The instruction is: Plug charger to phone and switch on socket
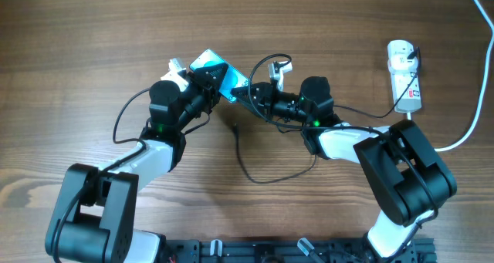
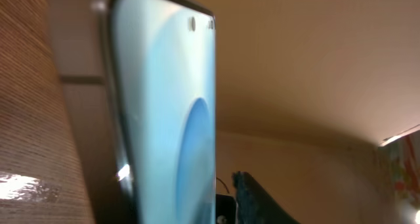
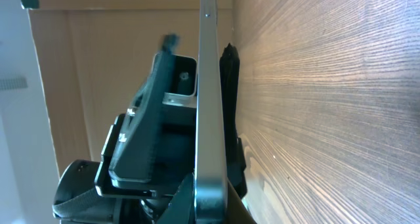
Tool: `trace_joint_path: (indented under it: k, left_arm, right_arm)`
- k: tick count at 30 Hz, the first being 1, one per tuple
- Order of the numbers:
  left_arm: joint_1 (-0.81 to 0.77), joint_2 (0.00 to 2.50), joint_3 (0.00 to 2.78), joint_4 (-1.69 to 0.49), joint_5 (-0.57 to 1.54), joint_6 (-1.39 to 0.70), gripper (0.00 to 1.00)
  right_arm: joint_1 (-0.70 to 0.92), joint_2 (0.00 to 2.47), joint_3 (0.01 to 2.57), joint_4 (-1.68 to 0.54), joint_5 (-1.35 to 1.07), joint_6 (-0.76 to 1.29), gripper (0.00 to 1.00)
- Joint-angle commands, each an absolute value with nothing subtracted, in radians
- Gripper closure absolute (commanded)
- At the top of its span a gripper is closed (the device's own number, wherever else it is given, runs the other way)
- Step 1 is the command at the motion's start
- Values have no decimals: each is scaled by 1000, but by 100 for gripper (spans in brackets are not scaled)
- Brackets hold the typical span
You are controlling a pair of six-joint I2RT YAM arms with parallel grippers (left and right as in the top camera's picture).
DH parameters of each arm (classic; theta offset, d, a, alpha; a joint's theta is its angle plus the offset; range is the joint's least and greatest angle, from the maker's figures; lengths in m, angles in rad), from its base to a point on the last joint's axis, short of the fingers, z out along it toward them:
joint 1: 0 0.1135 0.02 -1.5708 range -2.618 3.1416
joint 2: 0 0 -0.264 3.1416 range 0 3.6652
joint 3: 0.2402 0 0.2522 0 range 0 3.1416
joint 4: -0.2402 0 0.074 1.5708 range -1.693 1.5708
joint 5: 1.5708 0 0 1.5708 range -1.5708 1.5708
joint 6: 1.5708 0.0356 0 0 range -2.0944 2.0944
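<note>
The phone point(image 1: 219, 72), white-framed with a teal-blue screen, is held tilted above the table between both grippers. My left gripper point(image 1: 207, 82) is closing on its left end; the screen fills the left wrist view point(image 2: 164, 112). My right gripper point(image 1: 241, 93) is shut on its right end; the right wrist view shows the phone edge-on point(image 3: 210, 86) between my fingers point(image 3: 211, 201). The charger's thin black cable point(image 1: 255, 178) lies loose on the table, with its tip point(image 1: 235, 129) below the phone and held by neither gripper. The white socket point(image 1: 401, 78) lies at the far right, with a black plug point(image 1: 414, 55) in it.
A thicker white cable point(image 1: 480, 101) runs along the right edge of the table. The wooden table point(image 1: 93, 39) shows all around. The two arms meet over the middle; the right arm's base point(image 1: 342, 250) is at the front right.
</note>
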State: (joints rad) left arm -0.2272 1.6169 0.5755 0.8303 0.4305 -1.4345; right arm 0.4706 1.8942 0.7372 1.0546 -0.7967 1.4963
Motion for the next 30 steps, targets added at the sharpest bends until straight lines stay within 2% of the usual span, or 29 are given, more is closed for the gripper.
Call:
trace_joint_path:
  k: [1, 10, 12, 16, 20, 21, 23, 24, 30]
  left_arm:
    - [-229, 1608, 586, 860, 444, -1430, 74]
    - [-229, 1608, 586, 860, 444, -1430, 84]
    - [-229, 1608, 586, 860, 443, -1430, 90]
    - [-229, 1608, 586, 860, 443, -1430, 96]
    - [-229, 1608, 586, 860, 443, -1430, 96]
    - [-229, 1608, 586, 860, 443, -1430, 96]
    - [-229, 1608, 586, 859, 443, -1430, 96]
    - [-229, 1608, 586, 856, 443, -1430, 96]
    - [-216, 1608, 586, 791, 444, -1476, 96]
  right_arm:
    - [483, 1898, 740, 1042, -839, 1502, 96]
    - [483, 1898, 740, 1042, -825, 1549, 95]
    - [483, 1898, 740, 1042, -825, 1562, 96]
    - [483, 1898, 740, 1042, -832, 1584, 94]
    - [483, 1898, 740, 1035, -841, 1600, 70]
    - [483, 1898, 740, 1035, -844, 1602, 57]
    - [483, 1898, 740, 1036, -849, 1609, 41]
    - [483, 1898, 740, 1036, -852, 1613, 38]
    - [452, 1898, 740, 1036, -885, 1595, 34]
